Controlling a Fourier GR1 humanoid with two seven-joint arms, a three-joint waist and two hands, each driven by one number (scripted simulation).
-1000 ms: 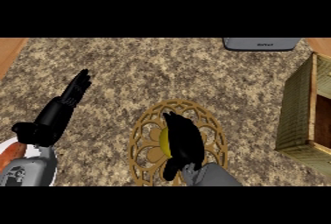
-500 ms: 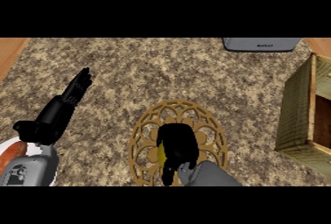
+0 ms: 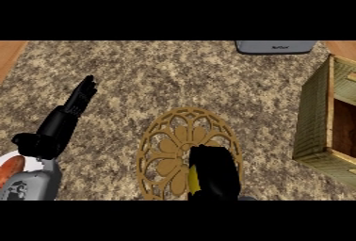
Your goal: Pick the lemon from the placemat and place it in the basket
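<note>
A round tan placemat (image 3: 167,141) with a cut-out flower pattern lies on the speckled counter at the lower middle. My right hand (image 3: 214,169) sits over its lower right part, fingers curled round the yellow lemon (image 3: 194,179), of which only a thin sliver shows at the hand's left side. The wooden basket (image 3: 316,117) stands at the right edge, its open inside dark brown. My left hand (image 3: 69,113) rests at the left, fingers straight and pointing up, holding nothing.
A grey device (image 3: 274,46) lies at the counter's far edge, upper right. A white plate with an orange-red item (image 3: 8,168) shows at the lower left corner beside my left forearm.
My right hand has drawn back toward the lower edge over the placemat, closing round the lemon, which shows less than before. The left hand has not moved.
</note>
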